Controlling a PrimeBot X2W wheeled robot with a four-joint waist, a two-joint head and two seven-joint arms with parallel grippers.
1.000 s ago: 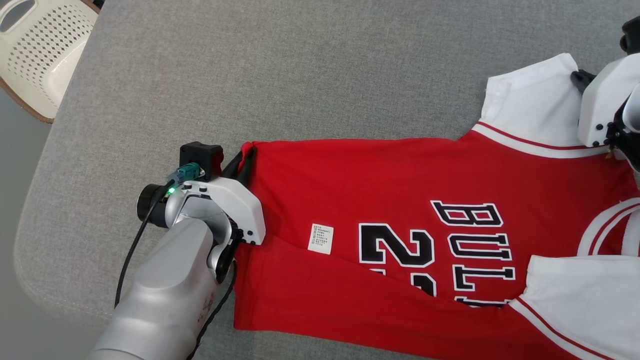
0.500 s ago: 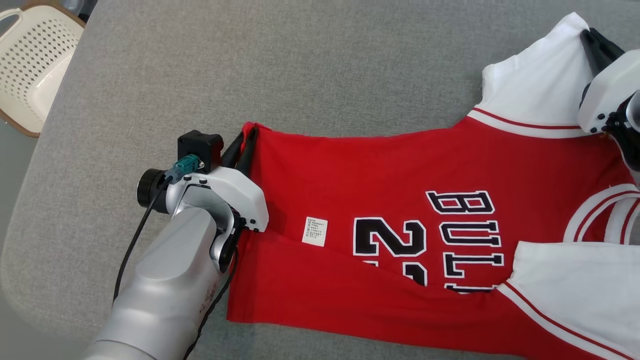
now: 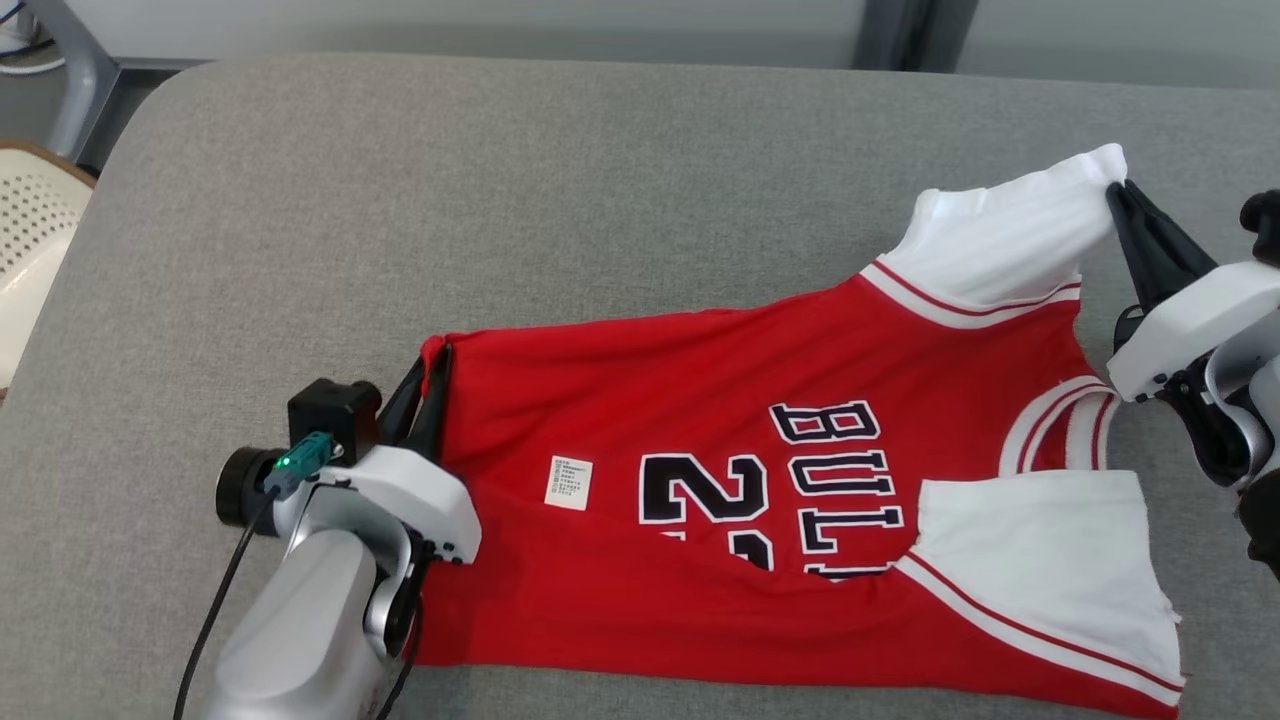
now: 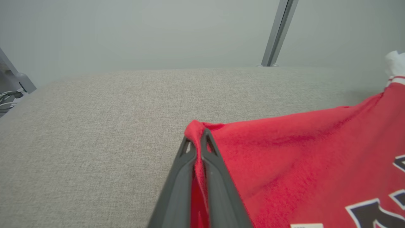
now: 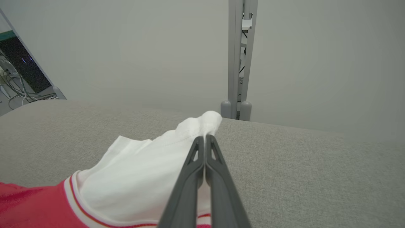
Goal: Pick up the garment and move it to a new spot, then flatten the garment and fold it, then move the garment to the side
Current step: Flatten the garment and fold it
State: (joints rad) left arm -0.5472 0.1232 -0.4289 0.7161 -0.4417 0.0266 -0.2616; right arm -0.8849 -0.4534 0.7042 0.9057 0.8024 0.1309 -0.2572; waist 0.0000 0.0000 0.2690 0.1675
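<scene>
Since the head camera has tipped upward over the last second, read most of the apparent shift as the view moving rather than the cloth. The laundry basket (image 3: 28, 250) has slid toward the left edge for that reason, and the far rim of the grey table (image 3: 500, 180) has come into sight.

Your left gripper (image 3: 432, 352) has not changed its hold. Its fingers are still pressed together on the far corner of the hem of the red Bulls jersey (image 3: 700, 400), and the left wrist view shows red cloth bunched between them (image 4: 196, 135).

The jersey lies front-up across the middle of the table with the care label (image 3: 568, 482) showing, its near side lapped over the lower part of the numerals as before. What looks new is the far edge, which now climbs toward the right instead of running level. You cannot tell from these frames how much of that comes from the camera.

The far sleeve (image 3: 1000, 240) is now drawn out to a point. Your right gripper (image 3: 1116, 192) stays closed on its white tip, as the right wrist view confirms (image 5: 205, 137).

With both far corners held, the far edge looks ready to be pulled flat or carried over for a fold. Move the arms together so neither corner slips.
</scene>
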